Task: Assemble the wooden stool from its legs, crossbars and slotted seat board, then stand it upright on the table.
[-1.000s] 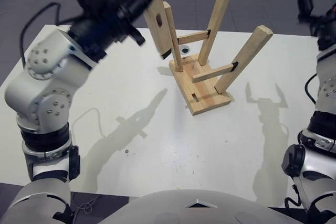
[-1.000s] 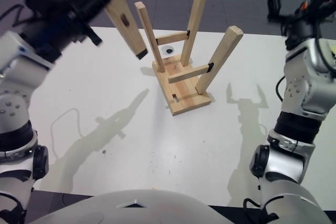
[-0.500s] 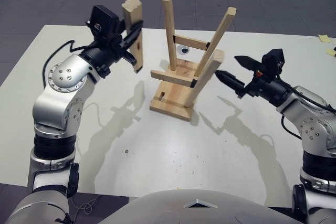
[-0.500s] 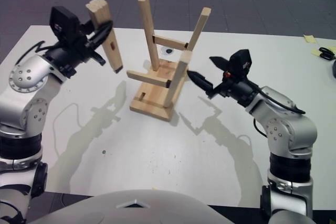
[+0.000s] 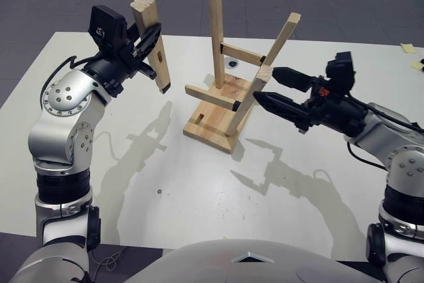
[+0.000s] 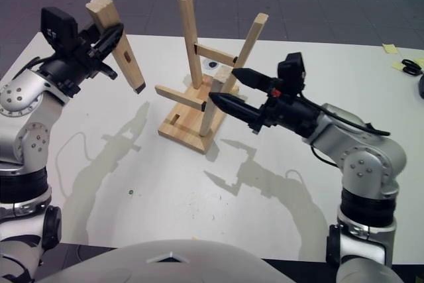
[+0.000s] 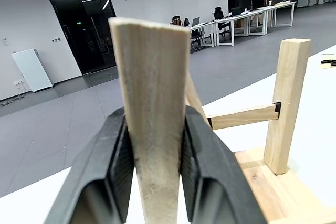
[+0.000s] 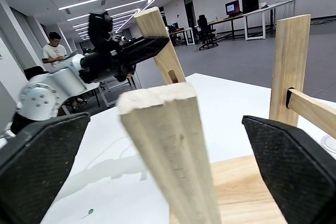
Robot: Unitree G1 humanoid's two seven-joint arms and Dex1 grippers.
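Jaws of left gripper [image 5: 154, 38] clamp loose leg [image 5: 159, 67]; right gripper's [image 5: 265, 85] gape wide around fitted leg [image 5: 244, 109].

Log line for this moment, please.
left gripper: shut on loose leg | right gripper: open, straddling front stool leg | stool: inverted, three legs fitted

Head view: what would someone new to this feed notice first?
The half-built stool stands upside down on its seat board in the middle of the table, with three legs pointing up. To its left, the left gripper holds the fourth leg clamped in the air. The right gripper sits open around the stool's nearest leg without visibly touching it.
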